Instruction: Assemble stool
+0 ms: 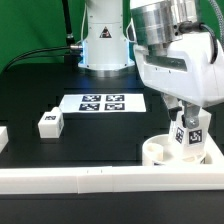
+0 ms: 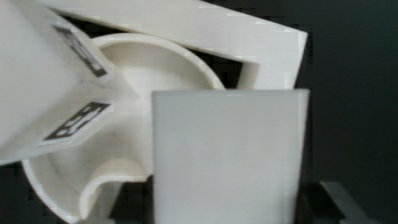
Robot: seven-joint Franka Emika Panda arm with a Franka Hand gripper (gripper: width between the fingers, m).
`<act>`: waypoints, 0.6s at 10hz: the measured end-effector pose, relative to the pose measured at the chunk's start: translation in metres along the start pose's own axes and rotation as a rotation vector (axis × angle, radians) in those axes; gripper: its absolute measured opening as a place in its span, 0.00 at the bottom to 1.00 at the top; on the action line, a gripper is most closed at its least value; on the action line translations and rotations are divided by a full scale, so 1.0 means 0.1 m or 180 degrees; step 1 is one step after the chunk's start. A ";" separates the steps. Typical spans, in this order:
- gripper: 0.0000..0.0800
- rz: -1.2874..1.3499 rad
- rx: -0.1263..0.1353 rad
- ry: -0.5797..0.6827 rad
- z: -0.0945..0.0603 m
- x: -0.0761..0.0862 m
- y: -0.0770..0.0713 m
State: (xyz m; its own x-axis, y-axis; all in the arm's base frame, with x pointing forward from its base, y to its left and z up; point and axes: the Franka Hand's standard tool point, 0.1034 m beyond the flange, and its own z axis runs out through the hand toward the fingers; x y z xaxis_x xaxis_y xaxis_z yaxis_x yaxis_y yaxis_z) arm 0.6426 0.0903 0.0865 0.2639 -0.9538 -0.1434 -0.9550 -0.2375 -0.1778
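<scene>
My gripper (image 1: 187, 122) is shut on a white blocky stool leg (image 1: 188, 137) with black-and-white tags, held upright just over the round white seat (image 1: 158, 150). The seat lies in the corner of the white rails at the exterior view's lower right. In the wrist view the held leg (image 2: 228, 140) fills the space between the two dark fingers (image 2: 349, 200) of the gripper (image 2: 231, 208). The seat's curved rim (image 2: 143, 70) shows behind it. A second tagged leg (image 2: 45, 95) leans at the seat's edge. A third leg (image 1: 50, 122) lies loose on the black table at the exterior view's left.
The marker board (image 1: 103, 102) lies flat in the middle of the table, in front of the robot's base (image 1: 105, 45). White border rails (image 1: 90, 178) run along the front edge and turn a corner (image 2: 267, 45) beside the seat. A white piece (image 1: 3, 138) shows at the far left edge.
</scene>
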 end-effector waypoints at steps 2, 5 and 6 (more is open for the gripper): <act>0.54 -0.0276 0.0047 -0.0011 -0.13 0.02 -0.06; 0.80 -0.0600 0.0148 0.0001 -0.33 -0.11 -0.18; 0.81 -0.0833 0.0141 0.0008 -0.31 -0.10 -0.17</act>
State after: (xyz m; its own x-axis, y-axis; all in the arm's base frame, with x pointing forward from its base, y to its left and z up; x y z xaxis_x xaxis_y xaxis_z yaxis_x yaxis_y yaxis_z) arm 0.6519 0.0978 0.1211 0.5007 -0.8615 -0.0845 -0.8474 -0.4679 -0.2509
